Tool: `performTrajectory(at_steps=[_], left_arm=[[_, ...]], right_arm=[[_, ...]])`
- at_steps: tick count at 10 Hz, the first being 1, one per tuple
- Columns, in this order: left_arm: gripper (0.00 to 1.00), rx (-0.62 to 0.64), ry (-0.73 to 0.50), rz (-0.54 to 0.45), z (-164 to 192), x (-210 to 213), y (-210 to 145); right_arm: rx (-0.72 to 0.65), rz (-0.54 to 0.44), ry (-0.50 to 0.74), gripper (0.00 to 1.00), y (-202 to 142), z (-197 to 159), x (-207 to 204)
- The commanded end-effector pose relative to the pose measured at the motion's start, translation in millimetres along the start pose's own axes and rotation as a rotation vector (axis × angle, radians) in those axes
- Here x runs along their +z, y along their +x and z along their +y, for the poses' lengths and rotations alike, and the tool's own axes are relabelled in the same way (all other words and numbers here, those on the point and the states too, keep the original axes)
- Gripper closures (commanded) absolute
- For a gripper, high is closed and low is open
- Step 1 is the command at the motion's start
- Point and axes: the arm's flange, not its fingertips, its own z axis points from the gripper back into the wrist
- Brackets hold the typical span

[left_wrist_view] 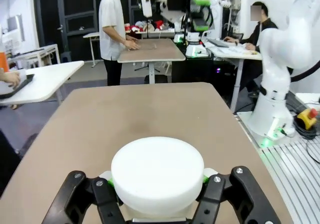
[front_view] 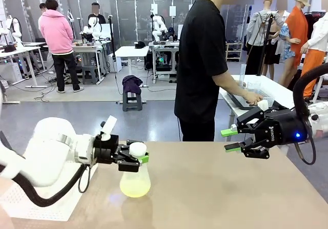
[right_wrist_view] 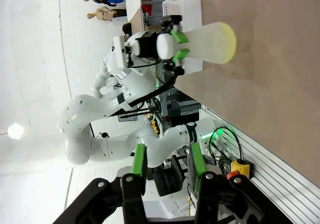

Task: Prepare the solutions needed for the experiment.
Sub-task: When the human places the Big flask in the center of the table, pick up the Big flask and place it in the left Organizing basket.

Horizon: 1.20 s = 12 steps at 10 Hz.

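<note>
left pincer [front_view: 137, 160] is pinching the capped flask [front_view: 136, 178] of yellow-green solution [front_view: 135, 188] on the table [front_view: 215, 188]; right pincer [front_view: 230, 140] hangs spread, empty; looks early, mixing probably not started

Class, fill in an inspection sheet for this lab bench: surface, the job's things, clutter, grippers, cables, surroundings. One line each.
Surface: brown tabletop, dry.
Job's things: translucent plastic conical flask with white round cap, shallow pale yellow-green liquid at its base.
Clutter: white plastic basket under the left arm.
Grippers: left gripper shut on the flask's neck; right gripper open, in the air, holding nothing.
Cables: black hose under left arm; black cable over right arm.
Surroundings: person in black shirt at side table.
</note>
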Motion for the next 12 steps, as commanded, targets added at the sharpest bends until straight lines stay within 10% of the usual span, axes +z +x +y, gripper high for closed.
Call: performTrajectory(at_steps=[1, 7, 12], left_arm=[[1.0, -0.03, 0.019, 0.025, -8.7, 37.3, 42.2], [1.0, -0.085, 0.184, 0.071, -27.9, 216.8, 119.6], [1.0, -0.046, 0.138, -0.003, -29.7, 306.5, 75.1]], right_arm=[[0.005, 0.001, 0.005, 0.56, -0.7, 1.4, -0.2], [0.005, 0.001, 0.005, 0.56, -0.7, 1.4, -0.2], [0.005, 0.001, 0.005, 0.56, -0.7, 1.4, -0.2]])
